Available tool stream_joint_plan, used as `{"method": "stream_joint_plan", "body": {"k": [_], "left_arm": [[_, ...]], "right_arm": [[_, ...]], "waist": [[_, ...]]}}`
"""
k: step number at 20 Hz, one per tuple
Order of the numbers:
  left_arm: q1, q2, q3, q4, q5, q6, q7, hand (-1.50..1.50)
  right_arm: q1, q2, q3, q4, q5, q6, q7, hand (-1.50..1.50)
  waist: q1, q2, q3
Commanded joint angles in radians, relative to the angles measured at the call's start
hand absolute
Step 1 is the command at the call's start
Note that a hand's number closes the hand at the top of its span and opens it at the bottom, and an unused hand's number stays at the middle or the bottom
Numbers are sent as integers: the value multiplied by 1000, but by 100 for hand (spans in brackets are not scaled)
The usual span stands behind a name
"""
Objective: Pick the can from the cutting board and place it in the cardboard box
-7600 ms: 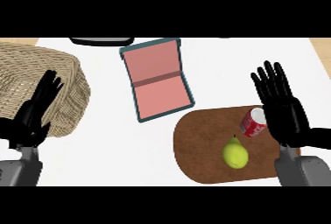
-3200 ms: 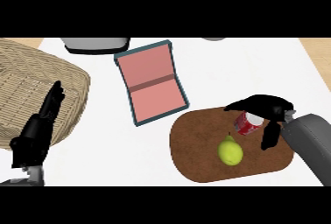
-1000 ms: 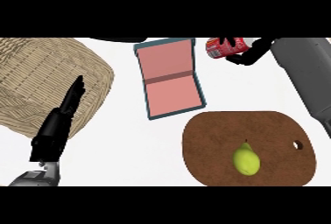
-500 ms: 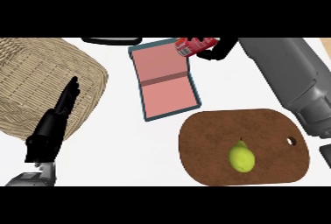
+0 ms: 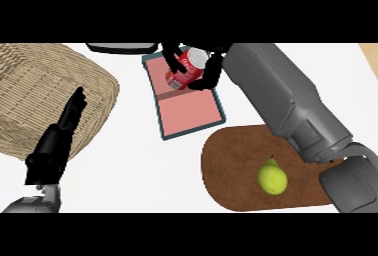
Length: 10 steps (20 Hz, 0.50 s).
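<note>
Right robot hand [image 5: 210, 75] is clamped on the red can [image 5: 186, 64], black fingers curled down both sides of it. The can is a cylinder, red with white lettering and a pale grey end, and it is lying tilted. It sits over the far half of the cardboard box [image 5: 193, 111]. It may be touching the box's floor, but from straight above that's hard to settle.

The box is shallow and rectangular, pink-red inside, with a thin teal rim and a crease across its middle.

The grey right forearm [image 5: 279, 97] sweeps back from the box over the edge of the cutting board [image 5: 232, 172]. That's a brown, round-cornered slab with a grainy surface, just beside the box's near corner. On it lies one yellow-green pear [image 5: 272, 177], pointed end away from the robot.

Over on the left, the left robot hand [image 5: 57, 137] shows edge-on, fingers straight and together, holding nothing. It lies over the near side of a big woven wicker basket [image 5: 37, 90], tan and rounded.

The white desk [image 5: 133, 172] carries it all. A dark rounded thing [image 5: 122, 48] is cut off at the far edge.
</note>
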Motion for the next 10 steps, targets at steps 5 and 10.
{"method": "stream_joint_plan", "body": {"k": [5,10], "left_arm": [[48,-43,-23,101,-27,20,3,0],[27,-29,-22,116,-18,-12,9,0]], "right_arm": [[15,127,50,115,55,-40,24,150],[40,129,77,120,33,-21,52,-150]], "waist": [[3,17,-18],[25,20,-18]]}}
